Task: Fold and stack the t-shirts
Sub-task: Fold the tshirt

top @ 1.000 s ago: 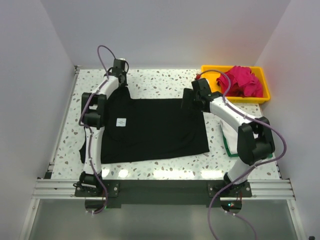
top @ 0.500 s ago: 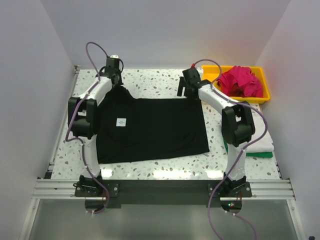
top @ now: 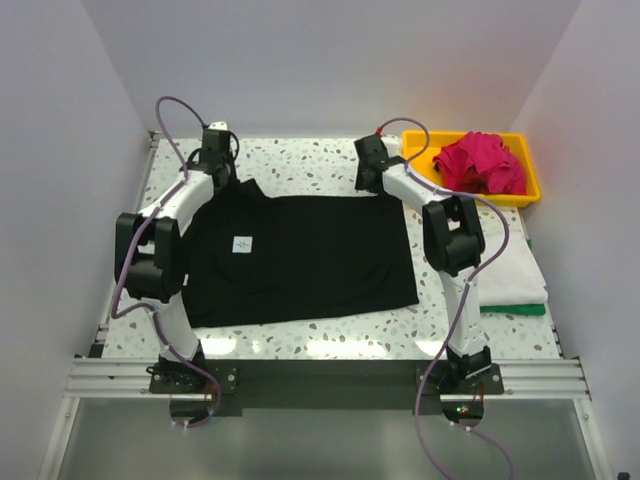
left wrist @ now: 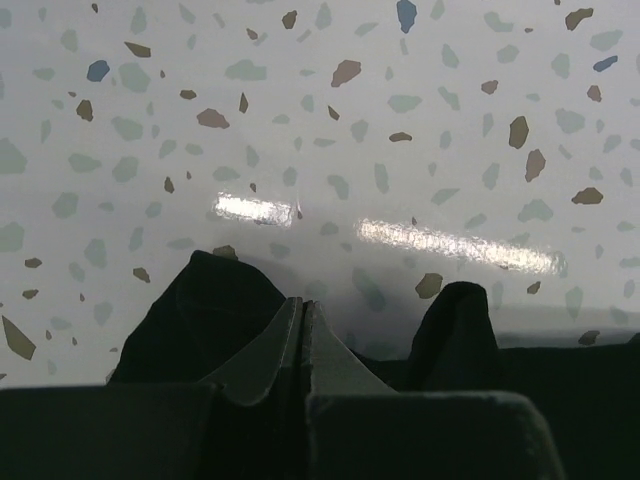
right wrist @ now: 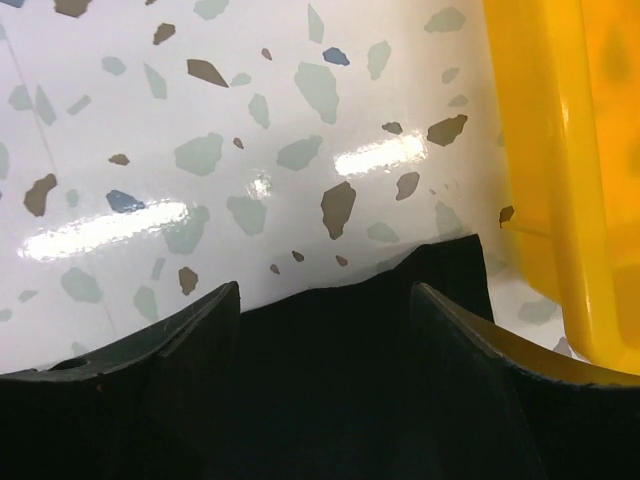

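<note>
Cloth fills most of the scene: a large black soft cloth t-shirt (top: 310,255) with a small white label (top: 242,243) lies spread flat across the middle of the speckled desk (top: 300,165), and both arms reach to its far edge. We see the left jaws pressed closed at the shirt's far left corner, with black fabric bunched on either side of them in the left wrist view, so we judge that they pinch that corner. The right jaws stand apart over the far right corner. The hem lies between the two fingers and is not yet clamped. The yellow plastic tray (right wrist: 540,150) sits just beside them, holding crumpled magenta shirts (top: 485,163) at the desk's far right corner. A white folded shirt (top: 515,275) rests on a green shirt (top: 515,309) along the right edge.

Our worry is the right-hand grip. Only the edge just beside the corner sits between those fingers, so a shallow bite could slip once the edge is lifted. One corner would then drop and the fold would come out skewed. The outer finger could also catch the tray wall and shove it. If the two arms pull unevenly, the shirt may drag and wrinkle rather than fold cleanly.
</note>
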Robot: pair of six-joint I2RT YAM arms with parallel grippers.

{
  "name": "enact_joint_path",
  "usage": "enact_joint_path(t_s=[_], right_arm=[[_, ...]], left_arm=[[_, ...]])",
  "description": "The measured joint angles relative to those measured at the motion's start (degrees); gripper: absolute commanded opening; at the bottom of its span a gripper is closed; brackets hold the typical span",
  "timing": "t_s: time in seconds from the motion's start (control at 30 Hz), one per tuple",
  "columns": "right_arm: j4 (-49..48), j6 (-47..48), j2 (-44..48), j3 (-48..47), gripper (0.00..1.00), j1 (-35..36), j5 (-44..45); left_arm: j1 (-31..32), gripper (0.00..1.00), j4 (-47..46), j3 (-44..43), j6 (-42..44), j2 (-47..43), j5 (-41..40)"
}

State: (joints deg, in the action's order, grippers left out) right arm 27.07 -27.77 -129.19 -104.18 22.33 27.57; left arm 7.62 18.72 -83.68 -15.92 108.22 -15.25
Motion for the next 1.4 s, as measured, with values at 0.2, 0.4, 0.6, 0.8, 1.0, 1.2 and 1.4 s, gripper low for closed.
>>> enact_joint_path(t_s=[0.2, 0.4, 0.6, 0.8, 1.0, 1.2, 1.4], right_arm=[[1.33, -0.02, -3.17, -1.25, 0.68, 0.00, 1.79], [2.14, -0.28, -3.74, -2.32, 0.68, 0.00, 3.52], [2.95, -0.48, -3.74, -2.34, 0.61, 0.00, 4.50], [3.54, -1.16, -3.74, -1.88, 0.47, 0.00, 4.79], [3.69, -1.53, -3.74, -1.31, 0.26, 0.00, 5.92], [4.04, -1.68, -3.74, -1.31, 0.00, 0.00, 5.97], [3.61, -1.16, -3.69, -1.01, 0.00, 0.00, 5.97]], left_arm=[[0.00, 0.00, -1.77, 5.07, -0.07, -5.18, 0.50], [0.00, 0.00, -2.89, 12.72, -1.14, -12.50, 0.83], [0.00, 0.00, -4.11, 18.25, -1.53, -17.94, 2.01], [0.00, 0.00, -4.46, 18.91, -1.53, -19.23, 2.34], [0.02, 0.00, -4.48, 19.76, -1.53, -19.91, 2.84], [0.02, 0.00, -4.48, 21.35, -1.70, -20.98, 2.97], [0.04, 0.00, -4.46, 22.45, -2.47, -22.60, 3.06]])
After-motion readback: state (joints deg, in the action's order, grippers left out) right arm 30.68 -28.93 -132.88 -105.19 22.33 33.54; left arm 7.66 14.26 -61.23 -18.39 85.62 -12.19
